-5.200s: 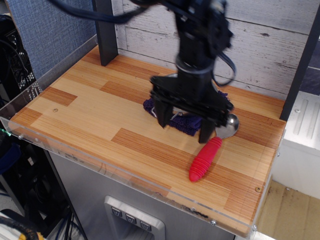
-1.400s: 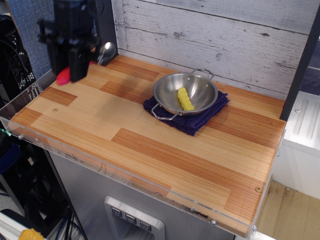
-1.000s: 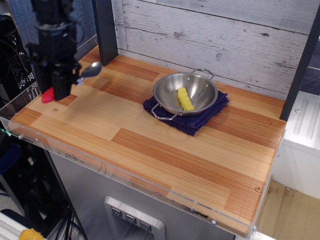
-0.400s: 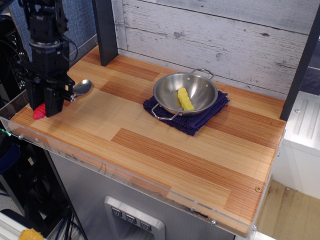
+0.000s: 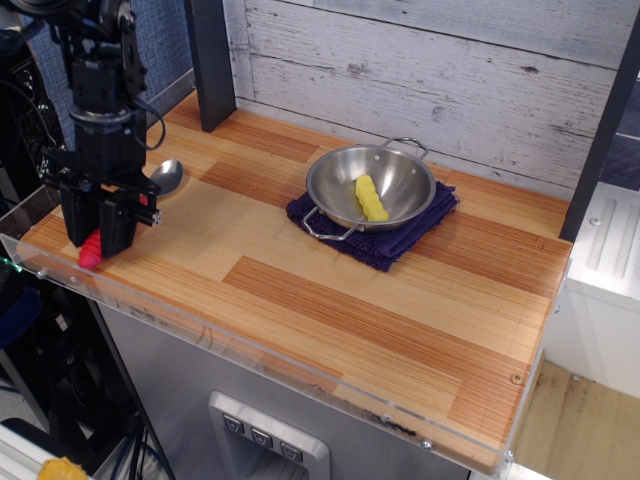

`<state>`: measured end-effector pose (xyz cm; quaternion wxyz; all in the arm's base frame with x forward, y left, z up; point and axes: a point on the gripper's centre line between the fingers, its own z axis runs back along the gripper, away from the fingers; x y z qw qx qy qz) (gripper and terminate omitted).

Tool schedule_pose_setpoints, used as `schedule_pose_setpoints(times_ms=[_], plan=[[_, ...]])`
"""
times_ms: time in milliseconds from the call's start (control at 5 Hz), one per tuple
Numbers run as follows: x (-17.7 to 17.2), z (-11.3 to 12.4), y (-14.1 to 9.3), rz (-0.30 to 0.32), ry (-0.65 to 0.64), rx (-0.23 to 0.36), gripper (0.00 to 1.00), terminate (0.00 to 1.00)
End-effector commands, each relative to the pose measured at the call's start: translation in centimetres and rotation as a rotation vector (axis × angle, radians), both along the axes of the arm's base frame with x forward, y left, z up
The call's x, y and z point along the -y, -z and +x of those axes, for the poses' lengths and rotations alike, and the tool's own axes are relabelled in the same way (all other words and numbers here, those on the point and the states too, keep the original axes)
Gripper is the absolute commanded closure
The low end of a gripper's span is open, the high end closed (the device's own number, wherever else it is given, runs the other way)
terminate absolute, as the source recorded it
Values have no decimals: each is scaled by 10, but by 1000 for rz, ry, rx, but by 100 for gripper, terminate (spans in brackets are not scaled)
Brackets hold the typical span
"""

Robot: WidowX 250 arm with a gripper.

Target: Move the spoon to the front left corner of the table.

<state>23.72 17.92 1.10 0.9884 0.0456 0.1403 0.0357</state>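
One black robot arm stands nearly vertical over the front left corner of the table (image 5: 300, 310), its gripper (image 5: 98, 232) pointing straight down with the two fingers clamped on the red ribbed handle of the spoon (image 5: 160, 178). The spoon lies low at that corner, its red handle tip showing below the fingers near the acrylic edge and its silver bowl pointing toward the back. Near the table's back edge a steel pan (image 5: 371, 186) sits on a purple cloth (image 5: 400, 238) and holds a yellow ridged piece (image 5: 371, 198).

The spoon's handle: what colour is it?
Red, poking out below the gripper; the spoon has a shiny silver bowl. Only the observation.image view shows it.
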Motion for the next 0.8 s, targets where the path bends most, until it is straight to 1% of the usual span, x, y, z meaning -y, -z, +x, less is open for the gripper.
schedule_pose_setpoints(times_ms=[0,200,400,600], plan=[[-11,-3,-15,-4,-30,16,0,0],[-9,0,-22,5,-8,35,0,0],[-1,2,-46,26,32,115,0,0],[26,13,-96,49,71,245,0,0]])
